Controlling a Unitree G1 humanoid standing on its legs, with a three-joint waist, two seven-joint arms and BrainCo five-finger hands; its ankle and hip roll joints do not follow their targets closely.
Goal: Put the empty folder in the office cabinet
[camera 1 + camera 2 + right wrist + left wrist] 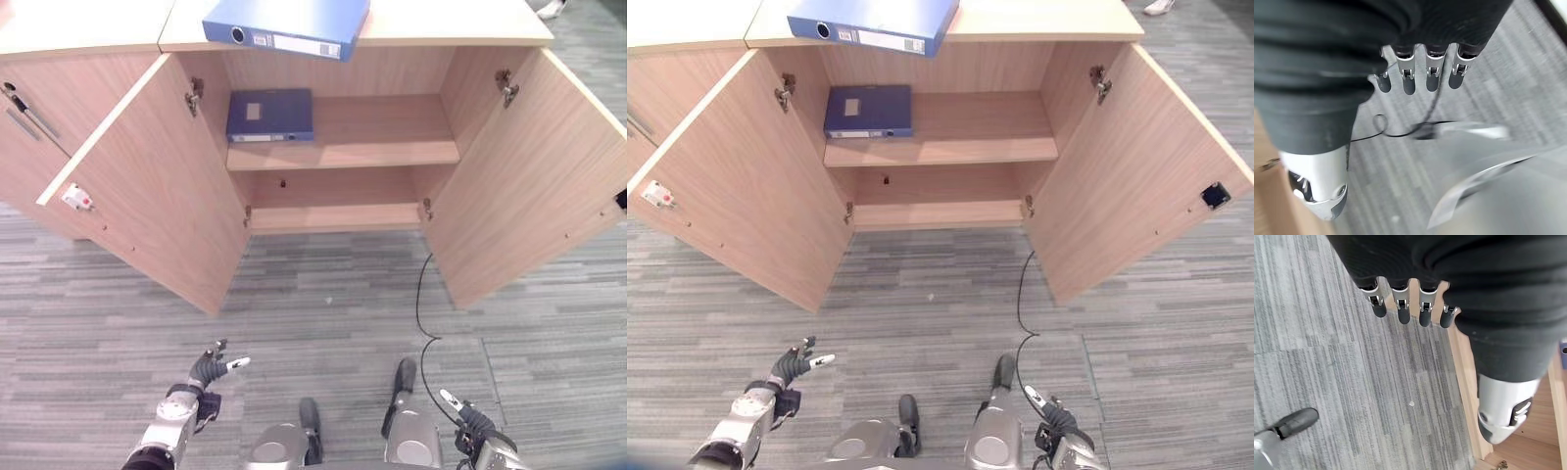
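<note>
"Two doors stand wide on the cabinet [343,127], is that right?"

"Yes. The left door [157,186] and the right door [519,176] both swing out over the grey carpet [323,304], and the inside is open to view, with an upper shelf [382,147] and a lower one [333,215]."

"And where is the folder?"

"There are two blue ones. The bigger folder [289,24] lies flat on the cabinet top [451,24], its spine facing forward and its front edge sticking out a little past the edge (just above the opening). The smaller folder [269,116] lies flat on the upper shelf, pushed to the left side, close to the inner wall."

"Is either hand on a folder?"

"No. Both hands are low, over the carpet and well apart from the cabinet. The left hand [211,370] is in front of the left door, its fingers [1403,313] straight and spread with the thumb [1503,416] held apart, gripping nothing. The right hand [465,416] is down near the bottom edge on the other side, its fingers [1432,78] likewise straight in a row, thumb [1320,191] off to one side, empty too."

"Anything smaller?"

"A small white and red fitting [76,199] on the inner face of the left door."
</note>
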